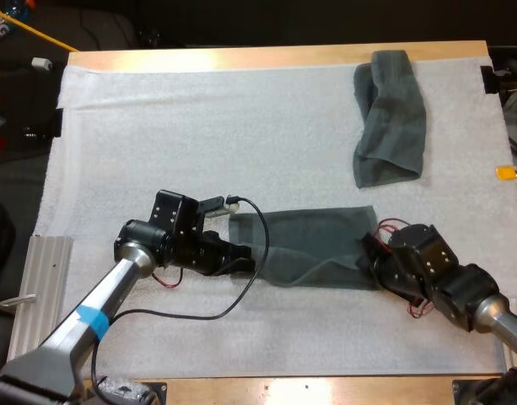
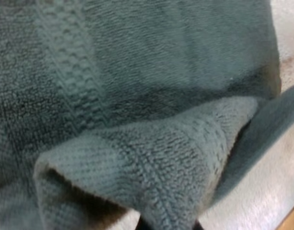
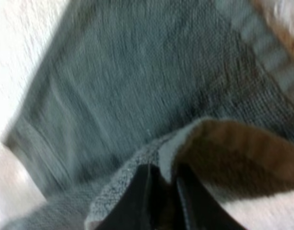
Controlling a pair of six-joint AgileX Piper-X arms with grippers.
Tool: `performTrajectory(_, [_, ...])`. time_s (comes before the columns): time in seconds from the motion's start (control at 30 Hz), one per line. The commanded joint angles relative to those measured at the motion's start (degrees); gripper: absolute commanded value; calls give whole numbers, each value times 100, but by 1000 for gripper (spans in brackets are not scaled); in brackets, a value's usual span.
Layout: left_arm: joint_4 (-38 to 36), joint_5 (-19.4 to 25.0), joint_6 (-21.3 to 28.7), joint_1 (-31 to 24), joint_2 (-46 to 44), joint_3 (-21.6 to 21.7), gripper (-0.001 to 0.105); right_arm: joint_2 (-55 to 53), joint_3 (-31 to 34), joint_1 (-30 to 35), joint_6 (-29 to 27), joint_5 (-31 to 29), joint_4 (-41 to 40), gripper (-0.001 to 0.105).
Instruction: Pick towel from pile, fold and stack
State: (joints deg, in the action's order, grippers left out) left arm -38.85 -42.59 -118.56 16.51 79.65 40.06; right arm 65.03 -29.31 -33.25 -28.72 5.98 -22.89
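**Fold begun, stack yet to come**

We have one dark grey-green terry towel [image 1: 313, 245] lying spread out on the white mat [image 1: 199, 126], towards the near side of the worktop, between our two arms. Our left hand [image 1: 245, 263] is at its left end and pinches a raised near edge of the cloth [image 2: 137, 72]. Our right hand [image 1: 369, 253] is at its right end, and its black fingers [image 3: 143, 194] are closed on a lifted flap of cloth. So the pick looks done and the fold is, we judge, only starting. A crumpled dark grey-green towel [image 1: 391, 118] waits at the far right of the mat, well apart. Folding and stacking remain.
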Motion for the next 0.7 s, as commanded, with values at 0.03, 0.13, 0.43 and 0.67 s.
performTrajectory(0.03, [145,-108,-35,-43,153,-3,0,116,-17,124,70,-65,270,0])
performTrajectory(0.13, [296,-108,-72,-53,316,-3,0,266,-17,260,70,-64,461,0])
performTrajectory(0.43, [783,373,-459,-53,518,-3,0,497,-17,576,70,-98,962,0])
performTrajectory(0.67, [1036,594,-462,-53,517,-3,0,761,-17,578,70,-261,1363,0])
